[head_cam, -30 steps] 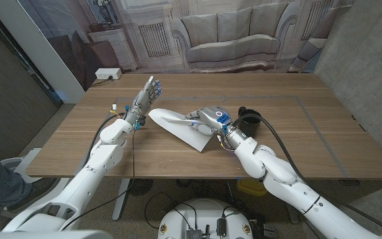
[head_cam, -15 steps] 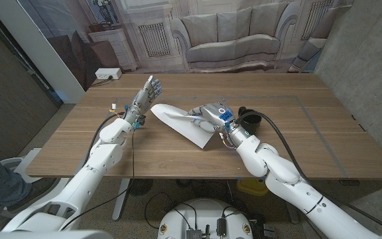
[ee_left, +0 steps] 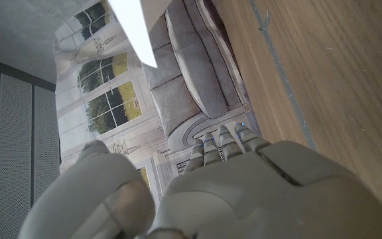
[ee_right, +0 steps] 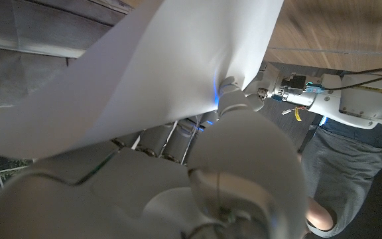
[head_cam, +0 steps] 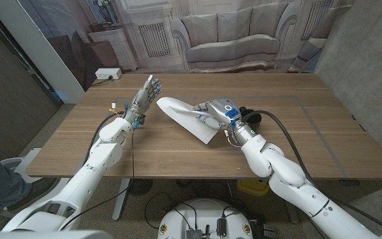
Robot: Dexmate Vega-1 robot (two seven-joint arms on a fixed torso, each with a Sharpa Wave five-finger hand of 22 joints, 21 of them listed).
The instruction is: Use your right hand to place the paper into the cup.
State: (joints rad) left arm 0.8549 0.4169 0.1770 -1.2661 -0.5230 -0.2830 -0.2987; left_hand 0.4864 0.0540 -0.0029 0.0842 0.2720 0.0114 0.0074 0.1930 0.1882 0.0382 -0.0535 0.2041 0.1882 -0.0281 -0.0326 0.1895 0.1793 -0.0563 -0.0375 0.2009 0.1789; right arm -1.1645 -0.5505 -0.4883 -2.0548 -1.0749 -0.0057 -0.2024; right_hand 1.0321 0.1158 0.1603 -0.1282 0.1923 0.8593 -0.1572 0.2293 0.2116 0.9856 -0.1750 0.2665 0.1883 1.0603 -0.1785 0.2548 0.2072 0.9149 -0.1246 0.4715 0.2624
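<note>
My right hand (head_cam: 216, 113) grips a white sheet of paper (head_cam: 186, 118) and holds it lifted over the middle of the table. The sheet hangs bent, its far end pointing toward my left hand. In the right wrist view the paper (ee_right: 171, 66) curves over my right hand (ee_right: 237, 133), pinched at the fingers. A black cup (head_cam: 252, 118) stands just right of that hand and is partly hidden by the wrist. My left hand (head_cam: 143, 98) is held edge-down above the table's left with fingers straight and apart, holding nothing. The paper's corner (ee_left: 132, 30) appears beyond my left hand (ee_left: 224, 153).
The wooden table (head_cam: 323, 133) stretches wide to the right of the cup. A small coloured object (head_cam: 114, 105) lies near my left forearm. A backdrop printed with a sofa (head_cam: 231, 36) stands behind the table. A person's leg (ee_right: 340, 153) is seen past my left arm.
My right hand has lifted the paper off the table and carried it up and slightly right, toward the cup, now partly covering it. The left hand has stayed put.
</note>
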